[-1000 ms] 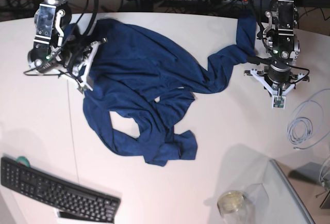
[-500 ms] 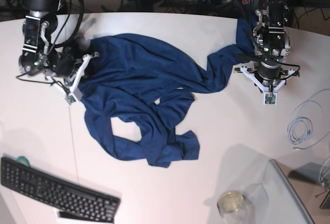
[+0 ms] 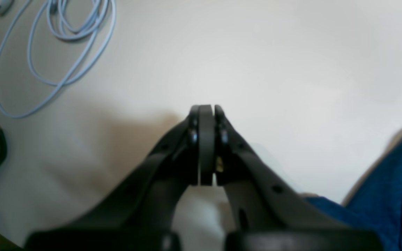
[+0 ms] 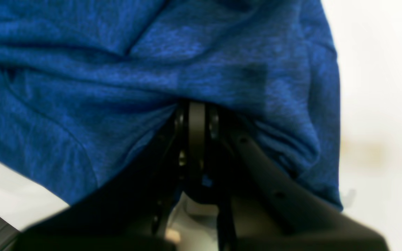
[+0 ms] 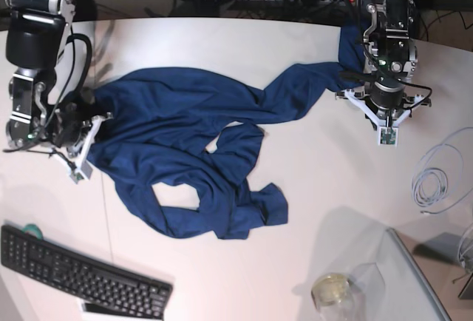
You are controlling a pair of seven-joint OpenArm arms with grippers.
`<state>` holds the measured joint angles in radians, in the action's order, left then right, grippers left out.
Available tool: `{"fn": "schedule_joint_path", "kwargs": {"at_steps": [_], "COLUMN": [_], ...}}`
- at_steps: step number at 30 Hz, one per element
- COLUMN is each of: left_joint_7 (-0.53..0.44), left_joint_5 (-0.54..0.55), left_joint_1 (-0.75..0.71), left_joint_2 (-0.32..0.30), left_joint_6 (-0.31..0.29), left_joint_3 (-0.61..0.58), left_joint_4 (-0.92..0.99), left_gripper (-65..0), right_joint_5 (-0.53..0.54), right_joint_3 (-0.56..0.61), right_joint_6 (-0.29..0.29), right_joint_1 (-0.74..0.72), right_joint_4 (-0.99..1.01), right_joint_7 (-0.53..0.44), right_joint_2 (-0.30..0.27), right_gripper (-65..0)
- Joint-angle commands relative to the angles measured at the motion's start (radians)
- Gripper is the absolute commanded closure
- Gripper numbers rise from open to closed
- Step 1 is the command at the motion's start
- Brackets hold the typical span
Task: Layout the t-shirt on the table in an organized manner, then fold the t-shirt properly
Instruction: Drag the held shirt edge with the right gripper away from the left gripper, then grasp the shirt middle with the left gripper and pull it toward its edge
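Right tool [image 4: 196, 115] grips t-shirt [image 4: 152, 69]; base view shows keyboard [image 5: 81, 273].

on your base view the t-shirt [image 5: 196, 151] sprawls over the middle of the table [image 5: 244, 276], bunched, one sleeve running out to two o'clock. the right gripper [image 5: 77, 125] sits at the shirt's nine o'clock edge, closed into the cloth. the left gripper [image 5: 384, 110] stands at the sleeve's end, at two o'clock, with jaws together over bare table. the keyboard [image 5: 81, 276] lies at seven o'clock, well apart from the shirt. a coiled cable [image 5: 436, 180] rests at three o'clock, beyond the left gripper. a tray [image 5: 403, 284] fills the five o'clock corner, with a jar [image 5: 331, 289] just beside its near wall.
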<state>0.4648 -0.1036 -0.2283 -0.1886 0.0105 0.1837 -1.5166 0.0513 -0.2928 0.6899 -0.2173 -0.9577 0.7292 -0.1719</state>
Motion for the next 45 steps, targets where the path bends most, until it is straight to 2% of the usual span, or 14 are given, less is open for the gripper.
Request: {"fn": "schedule_joint_path", "kwargs": {"at_steps": [1,4,8,12,16,19,23,27,31,38,45], "left_joint_7": [-0.016,-0.016,-0.016,-0.016,-0.016,-0.018,-0.084,-0.137,-0.142,-0.142,-0.142], "left_joint_5": [-0.003,-0.003,-0.003,-0.003,-0.003,-0.002,-0.002,-0.002,-0.002,-0.002,-0.002], "left_joint_1": [0.007,0.007,0.007,0.007,0.007,-0.006,-0.033,-0.044,-0.044,-0.046,-0.046], "left_joint_2": [-0.010,-0.010,-0.010,-0.010,-0.010,-0.010,-0.010,-0.004,-0.004,-0.004,-0.004], "left_joint_6": [0.007,0.007,0.007,0.007,0.007,0.007,0.007,0.007,0.007,0.007,0.007], "left_joint_3": [0.004,0.004,0.003,0.003,0.012,0.013,0.009,0.004,0.003,0.003,0.003], "left_joint_4": [-0.020,-0.020,-0.020,-0.020,-0.020,-0.034,-0.088,-0.109,-0.104,-0.108,-0.109], "left_gripper": [0.0,0.0,0.0,0.0,0.0,0.0,0.0,0.0,0.0,0.0,0.0], "right_joint_5": [-0.037,-0.037,-0.037,-0.037,-0.034,-0.031,-0.034,-0.031,-0.034,-0.029,-0.034], "right_joint_3": [0.002,0.002,0.004,0.004,-0.004,-0.001,-0.001,0.000,0.000,0.004,0.128], "right_joint_6": [-0.026,-0.026,-0.026,-0.026,-0.022,-0.022,-0.020,-0.019,-0.019,-0.017,-0.017], "right_joint_1": [-0.020,-0.081,-0.158,-0.198,-0.146,-0.054,0.075,0.177,0.218,0.284,0.352], "right_joint_4": [0.016,0.090,0.187,0.184,-0.010,-0.255,-0.568,-0.737,-0.737,-0.702,-0.630], "right_joint_7": [0.005,-0.030,-0.144,-0.198,-0.155,-0.095,-0.012,0.056,0.059,0.060,0.053], "right_joint_2": [-0.024,-0.045,-0.071,-0.096,-0.113,-0.102,-0.025,0.070,0.139,0.203,0.202], "right_gripper": [-1.8,-1.8,-1.8,-1.8,-1.8,-1.8,-2.0,-2.1,-2.1,-2.1,-2.1]}}
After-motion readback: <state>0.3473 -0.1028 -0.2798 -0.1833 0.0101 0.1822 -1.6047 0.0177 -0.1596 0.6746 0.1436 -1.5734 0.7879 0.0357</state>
